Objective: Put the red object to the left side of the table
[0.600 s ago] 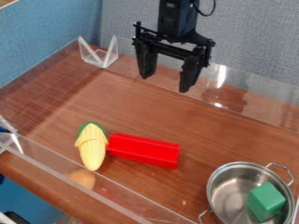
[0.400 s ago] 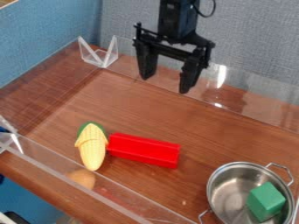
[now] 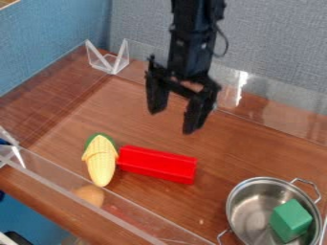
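Observation:
The red object (image 3: 157, 164), a long bright red block, lies flat on the wood-grain table (image 3: 76, 105) near the front wall. Its left end is right beside the yellow-and-green toy corn (image 3: 99, 159). My gripper (image 3: 177, 109) hangs pointing down above the table's middle, behind and slightly right of the red block. It stands open, its two black fingers (image 3: 197, 116) spread wide with nothing between them. A clear gap separates the fingers from the block.
A steel pot (image 3: 262, 206) holding a small green cube (image 3: 292, 220) stands at the front right. Low clear acrylic walls (image 3: 107, 59) edge the table. The blue backdrop rises behind.
The gripper has come down and toward the front, closer to the red block, staying open. The block, corn and pot have not moved.

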Tool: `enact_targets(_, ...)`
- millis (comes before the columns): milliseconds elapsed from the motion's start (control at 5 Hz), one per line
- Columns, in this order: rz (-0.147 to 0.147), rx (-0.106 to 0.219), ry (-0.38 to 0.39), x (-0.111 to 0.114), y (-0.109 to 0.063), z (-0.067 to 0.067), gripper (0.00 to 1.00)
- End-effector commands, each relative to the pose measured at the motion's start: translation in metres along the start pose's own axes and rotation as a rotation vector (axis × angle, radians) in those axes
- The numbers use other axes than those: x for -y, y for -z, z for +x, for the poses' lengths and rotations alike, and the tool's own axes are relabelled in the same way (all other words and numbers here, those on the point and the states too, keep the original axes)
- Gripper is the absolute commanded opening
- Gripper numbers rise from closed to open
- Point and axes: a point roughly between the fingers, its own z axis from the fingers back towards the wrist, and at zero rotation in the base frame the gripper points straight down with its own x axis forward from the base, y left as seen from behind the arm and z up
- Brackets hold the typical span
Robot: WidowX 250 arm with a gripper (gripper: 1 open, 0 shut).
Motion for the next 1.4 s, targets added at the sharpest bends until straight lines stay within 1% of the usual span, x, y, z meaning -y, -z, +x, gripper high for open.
enact_targets(0,0.024,0.02,0.123,0.004,0.011,0.002,1.0)
enact_targets(200,0.037,0.021,0.19,0.003,0.023,0.008,1.0)
enact_targets(400,0.038,0.026,0.208,0.0,0.031,0.016,1.0)
enact_targets(600,0.035,0.022,0.222,-0.002,0.039,0.022,1.0)
enact_targets(800,0.032,0.013,0.235,-0.003,0.048,0.026,1.0)
enact_targets(1000,0.029,0.003,0.245,-0.004,0.053,0.025,1.0)
enact_targets(1200,0.028,-0.007,0.236,-0.007,0.055,0.022,1.0)
